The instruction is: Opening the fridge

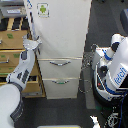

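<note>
A: What is shown?

B: A tall off-white fridge (59, 35) is seen standing mid-scene, its upper door apparently shut, a green-figure sticker (43, 9) near the top. Two lower drawers with silver bar handles (59, 63) are seen beneath. A wooden cabinet (11, 50) is set to the exterior view's left, a white-and-blue robot (114, 65) to its right.

A: And the gripper?

B: The gripper (34, 44) is held at the door's left edge; whether it is clenched cannot be told.

A: How would the door handle?

B: It is judged stiff, heavy and smooth; a hold at the edge is advised.
</note>
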You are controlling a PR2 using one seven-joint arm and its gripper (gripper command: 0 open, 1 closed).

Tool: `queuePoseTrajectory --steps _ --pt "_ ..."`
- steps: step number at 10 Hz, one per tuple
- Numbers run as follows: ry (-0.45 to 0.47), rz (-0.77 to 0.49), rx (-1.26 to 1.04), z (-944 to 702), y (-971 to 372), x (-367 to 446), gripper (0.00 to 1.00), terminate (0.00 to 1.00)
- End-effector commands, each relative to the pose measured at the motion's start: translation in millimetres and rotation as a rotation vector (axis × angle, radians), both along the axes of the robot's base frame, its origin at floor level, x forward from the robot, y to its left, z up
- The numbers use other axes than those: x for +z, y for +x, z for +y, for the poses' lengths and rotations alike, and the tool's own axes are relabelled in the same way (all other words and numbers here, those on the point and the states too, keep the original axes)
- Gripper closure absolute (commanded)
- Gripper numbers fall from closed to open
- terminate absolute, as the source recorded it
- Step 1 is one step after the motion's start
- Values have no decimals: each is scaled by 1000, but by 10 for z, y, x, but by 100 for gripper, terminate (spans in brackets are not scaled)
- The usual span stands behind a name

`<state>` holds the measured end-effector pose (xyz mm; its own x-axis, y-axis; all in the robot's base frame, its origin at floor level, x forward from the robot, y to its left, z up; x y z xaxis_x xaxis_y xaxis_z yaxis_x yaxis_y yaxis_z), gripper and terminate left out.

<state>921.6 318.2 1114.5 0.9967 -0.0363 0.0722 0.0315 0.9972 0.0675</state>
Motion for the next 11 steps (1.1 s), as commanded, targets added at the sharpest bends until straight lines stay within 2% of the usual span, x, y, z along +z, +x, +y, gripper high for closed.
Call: queuePoseTrajectory --steps 1,11 --pt "-57 -26 -45 -62 -71 -170 100 0" --pt "-100 -26 -137 -909 -17 -100 100 0"
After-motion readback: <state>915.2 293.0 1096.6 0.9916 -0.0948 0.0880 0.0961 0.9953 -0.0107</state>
